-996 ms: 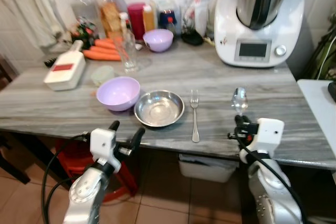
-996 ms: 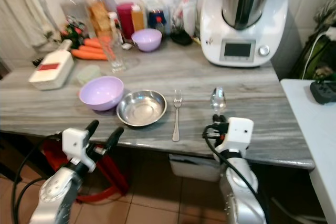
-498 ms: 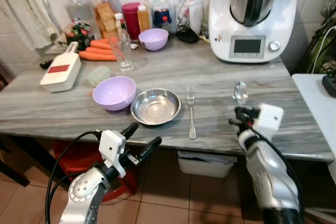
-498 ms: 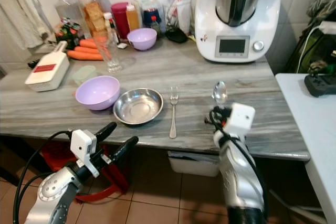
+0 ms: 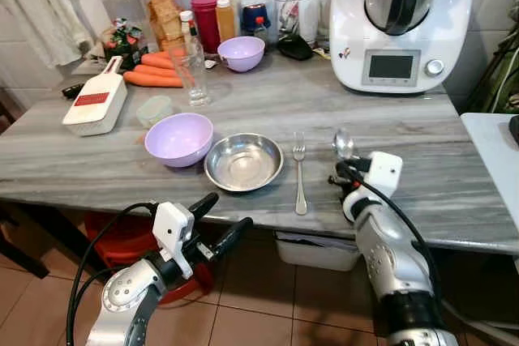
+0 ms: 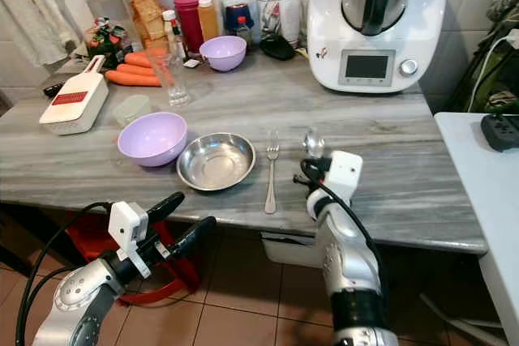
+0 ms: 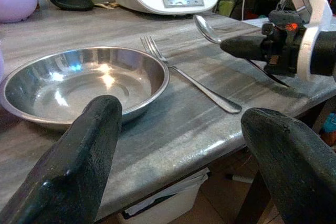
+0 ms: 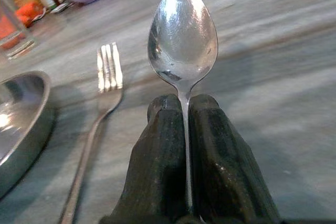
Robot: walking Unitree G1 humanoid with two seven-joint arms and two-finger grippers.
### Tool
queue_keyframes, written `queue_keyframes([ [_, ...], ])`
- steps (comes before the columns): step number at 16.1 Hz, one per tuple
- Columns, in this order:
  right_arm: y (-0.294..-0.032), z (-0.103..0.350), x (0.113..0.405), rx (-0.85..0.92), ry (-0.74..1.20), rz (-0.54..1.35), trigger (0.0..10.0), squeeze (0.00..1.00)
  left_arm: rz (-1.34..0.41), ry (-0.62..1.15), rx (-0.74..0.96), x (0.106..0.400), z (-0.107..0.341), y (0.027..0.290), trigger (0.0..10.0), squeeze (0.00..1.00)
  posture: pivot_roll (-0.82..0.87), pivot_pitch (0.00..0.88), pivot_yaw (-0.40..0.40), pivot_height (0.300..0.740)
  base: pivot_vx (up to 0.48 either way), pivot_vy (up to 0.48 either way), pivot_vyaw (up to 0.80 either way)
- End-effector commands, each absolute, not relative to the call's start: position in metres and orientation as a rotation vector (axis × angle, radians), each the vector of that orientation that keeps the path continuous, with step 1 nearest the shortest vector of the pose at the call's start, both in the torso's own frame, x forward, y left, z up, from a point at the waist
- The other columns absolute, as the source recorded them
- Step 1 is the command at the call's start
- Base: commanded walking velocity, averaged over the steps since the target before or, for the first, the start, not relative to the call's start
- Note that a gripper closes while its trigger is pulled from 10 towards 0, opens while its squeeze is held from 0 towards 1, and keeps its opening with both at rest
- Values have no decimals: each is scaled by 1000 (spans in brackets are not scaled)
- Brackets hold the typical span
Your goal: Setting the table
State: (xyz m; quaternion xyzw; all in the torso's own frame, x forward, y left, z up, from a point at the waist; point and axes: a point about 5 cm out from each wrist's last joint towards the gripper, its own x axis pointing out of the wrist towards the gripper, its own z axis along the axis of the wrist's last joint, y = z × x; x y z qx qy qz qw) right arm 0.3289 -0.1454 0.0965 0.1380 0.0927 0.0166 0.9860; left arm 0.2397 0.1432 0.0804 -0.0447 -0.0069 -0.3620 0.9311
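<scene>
While its black fingers (image 8: 157, 182) pinch the spoon (image 5: 344, 144) by the handle, the right gripper (image 5: 347, 174) sits right of frame centre, bowl of the spoon up | fork (image 5: 299, 176) lies just left of it on the grey table (image 5: 454, 160) | steel bowl (image 5: 244, 162) at centre, lilac bowl (image 5: 179, 138) touching its left | left gripper (image 5: 220, 218), fingers apart, lower left, below table edge.

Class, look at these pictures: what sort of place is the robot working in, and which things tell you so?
Most likely a home kitchen. A food processor stands on the grey marble-look counter against white wall tiles, with carrots and jars of food behind. A steel bowl and fork are laid out, and the right claw holds a spoon.
</scene>
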Motion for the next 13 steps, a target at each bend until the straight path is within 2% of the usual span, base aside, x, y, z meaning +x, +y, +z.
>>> queue_keyframes([
  [1, -135, 98, 334, 254, 184, 74, 10000, 0, -754, -12, -75, 238, 83, 146, 10000, 0, -66, 36, 120, 740, 0, 0, 0],
  [5, -132, 93, 339, 235, 210, 76, 10000, 0, -761, -10, -82, 238, 84, 144, 10000, 0, -65, 35, 118, 740, 0, 0, 0],
  [13, -134, 90, 348, 198, 218, 83, 10000, 0, -885, 16, -104, 230, 83, 135, 10000, 0, -66, 32, 107, 740, 0, 0, 0],
])
